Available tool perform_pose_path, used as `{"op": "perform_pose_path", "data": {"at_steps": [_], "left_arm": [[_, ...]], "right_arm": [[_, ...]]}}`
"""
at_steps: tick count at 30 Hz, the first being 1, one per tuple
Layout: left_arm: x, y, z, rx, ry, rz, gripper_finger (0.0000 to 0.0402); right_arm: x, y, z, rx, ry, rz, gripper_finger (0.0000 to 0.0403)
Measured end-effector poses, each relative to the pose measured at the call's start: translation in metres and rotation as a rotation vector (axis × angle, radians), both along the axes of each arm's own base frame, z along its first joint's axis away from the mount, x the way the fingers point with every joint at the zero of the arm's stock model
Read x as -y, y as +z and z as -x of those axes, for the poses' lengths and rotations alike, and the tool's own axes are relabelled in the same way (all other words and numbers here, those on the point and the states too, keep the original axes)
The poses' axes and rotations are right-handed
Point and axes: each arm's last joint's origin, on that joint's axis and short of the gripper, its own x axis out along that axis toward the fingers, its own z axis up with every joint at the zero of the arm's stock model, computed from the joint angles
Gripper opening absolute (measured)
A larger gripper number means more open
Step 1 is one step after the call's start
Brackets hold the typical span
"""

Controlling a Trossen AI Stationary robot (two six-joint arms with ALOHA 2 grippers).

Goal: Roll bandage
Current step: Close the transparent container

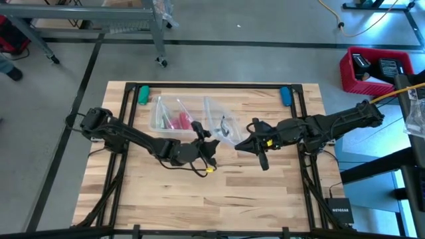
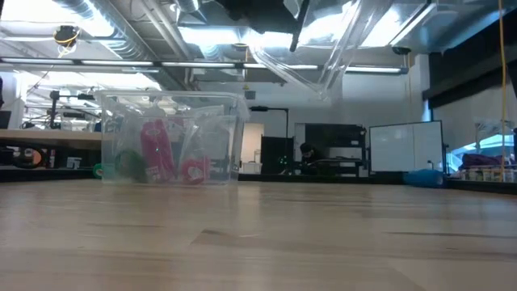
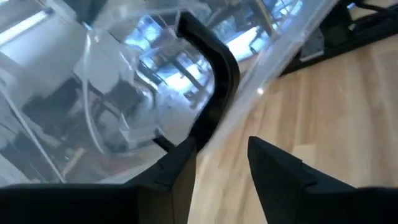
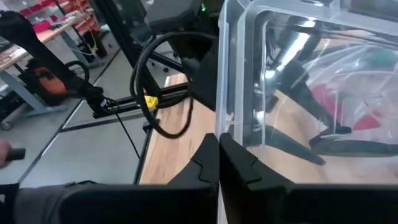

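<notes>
High view, arms: you have two arms over the table, both meeting near its middle.
High view, left gripper: it sits just beside the clear lid, on the side nearer the clear box.
High view, right gripper: it sits at the lid's opposite edge.
High view, bandage: you will find red-pink cloth inside the clear box, which stands on the table toward the far side.
High view, clamps: two, one green clamp and one blue clamp, at the far edge of the table.
Low view, box count: one clear box, standing on the wood.
Low view, bandage count: two red-pink shapes show through the wall, one tall and one low. You cannot tell whether they are one strip or two.
Low view, lid: one clear lid, lifted off the table and tilted, above and beside the box.
Left wrist view, left gripper: your fingers stand clearly apart with nothing clamped. The lid's edge runs just ahead of the tips; contact cannot be judged.
Right wrist view, right gripper: your fingers are pressed together, pinching the rim of the clear lid.
Right wrist view, bandage: red-pink cloth is visible through the clear plastic, well apart from the fingers.
</notes>
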Motion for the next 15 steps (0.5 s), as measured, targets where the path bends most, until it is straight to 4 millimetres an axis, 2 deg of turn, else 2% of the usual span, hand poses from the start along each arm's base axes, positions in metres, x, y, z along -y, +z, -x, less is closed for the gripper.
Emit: {"op": "perform_pose_path", "data": {"at_steps": [6, 15], "left_arm": [[0.001, -0.006, -0.010, 0.026, 0.027, -0.066, 0.0131], [-0.013, 0.002, -0.014, 0.102, 0.057, -0.053, 0.0131]], "right_arm": [[-0.001, 0.001, 0.000, 0.010, 0.012, -0.025, 0.0000], [-0.001, 0.002, 0.000, 0.010, 0.027, -0.030, 0.0000]]}}
